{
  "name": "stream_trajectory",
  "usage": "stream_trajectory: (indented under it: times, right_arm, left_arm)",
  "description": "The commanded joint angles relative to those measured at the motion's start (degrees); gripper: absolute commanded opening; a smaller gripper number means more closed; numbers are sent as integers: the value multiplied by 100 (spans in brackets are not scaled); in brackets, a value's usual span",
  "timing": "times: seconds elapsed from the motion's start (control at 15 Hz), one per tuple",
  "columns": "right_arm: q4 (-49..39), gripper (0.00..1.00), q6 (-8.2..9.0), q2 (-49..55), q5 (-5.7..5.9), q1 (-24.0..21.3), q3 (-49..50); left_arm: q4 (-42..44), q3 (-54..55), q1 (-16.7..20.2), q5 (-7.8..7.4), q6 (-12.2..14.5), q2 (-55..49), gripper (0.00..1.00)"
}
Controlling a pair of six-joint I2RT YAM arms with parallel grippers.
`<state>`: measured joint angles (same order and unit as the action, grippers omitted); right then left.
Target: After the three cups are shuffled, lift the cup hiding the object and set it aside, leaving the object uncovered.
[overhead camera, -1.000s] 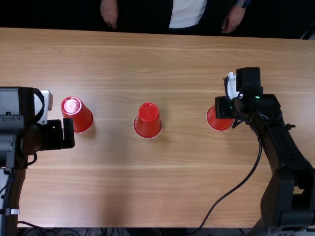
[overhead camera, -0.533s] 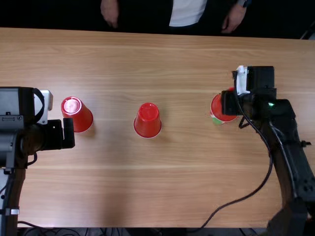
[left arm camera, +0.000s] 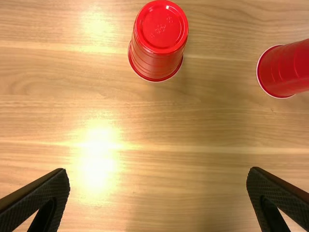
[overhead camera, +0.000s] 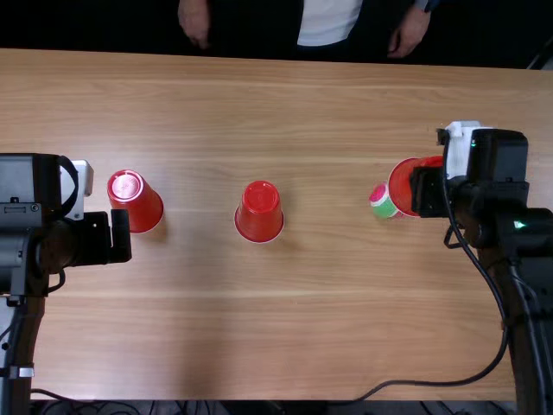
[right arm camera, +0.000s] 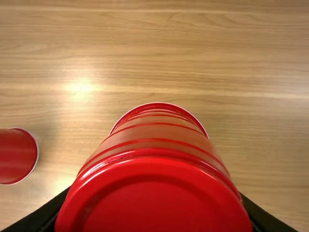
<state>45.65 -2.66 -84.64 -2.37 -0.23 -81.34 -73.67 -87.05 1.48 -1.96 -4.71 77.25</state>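
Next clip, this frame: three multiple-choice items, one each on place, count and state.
1. Where is the ball? A covered by a cup; B uncovered beside the right cup; C in a person's hand.
2. How many red cups? A one; B two; C three.
3. The right cup is: A held in the right jaws; B standing free; C crushed.
Key: 1 B, it lies bare beside that cup; 2 C, left cup, middle cup, right cup; 3 A, jaws flank it in the right wrist view.
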Motion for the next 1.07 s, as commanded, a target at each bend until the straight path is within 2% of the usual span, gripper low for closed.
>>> stream_trajectory:
  times: [0.0, 0.4, 0.67, 0.73, 0.8, 0.87, 0.93, 1.0]
  right_arm:
    - [19, 14, -30, 246, 26, -399, 268]
    - [-87, 18, -19, 659, 47, -1093, 1560]
    - [-118, 23, -19, 580, 47, -1137, 2052]
    - [-203, 27, -19, 545, 47, -1146, 2166]
    - [-372, 35, -19, 413, 37, -1137, 2237]
    - [-551, 48, -19, 264, 37, -1137, 2281]
    - [-656, 69, -30, 202, 37, -1137, 2324]
    - [-688, 98, -72, 202, 47, -1137, 2360]
  left_arm:
    - [-16, -76, -68, -58, 28, -35, 100]
    - [-26, -76, -104, -58, 28, -79, 100]
    - [-26, -76, -95, -58, 28, -281, 100]
    - [-26, -76, -95, -58, 28, -290, 100]
    - [-37, -76, -95, -58, 28, -299, 100]
    - [-37, -76, -95, -58, 28, -307, 100]
    - [-26, -76, -104, -58, 28, -299, 100]
    - [-26, -76, -104, -58, 28, -299, 100]
